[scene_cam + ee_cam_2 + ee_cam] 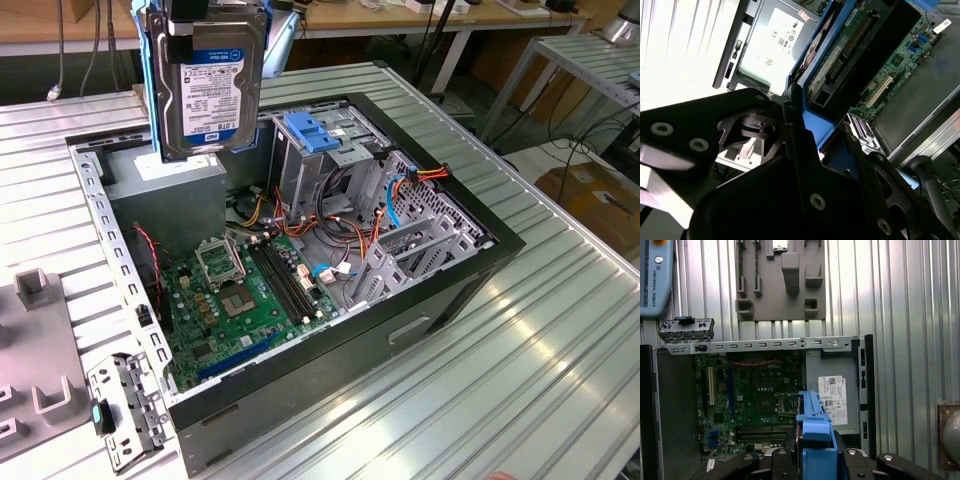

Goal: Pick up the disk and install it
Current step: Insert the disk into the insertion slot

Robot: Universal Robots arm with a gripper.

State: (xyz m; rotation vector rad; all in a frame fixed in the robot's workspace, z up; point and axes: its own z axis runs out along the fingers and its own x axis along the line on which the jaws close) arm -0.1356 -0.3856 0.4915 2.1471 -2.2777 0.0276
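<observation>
Black end effector (pixel 816 455) sits closest, clamped on the blue rails of the disk (pixel 215 90). The disk hangs upright, high over the open computer case (pixel 450 300), likely to stay clear of its walls.

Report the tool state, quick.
The tool: shut on the disk, which hangs upright over the open computer case.

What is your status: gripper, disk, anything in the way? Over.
Gripper shut on silver metal disk with blue plastic rails. Disk upright above open black computer case, not installed. Orange and red cables inside case.
</observation>
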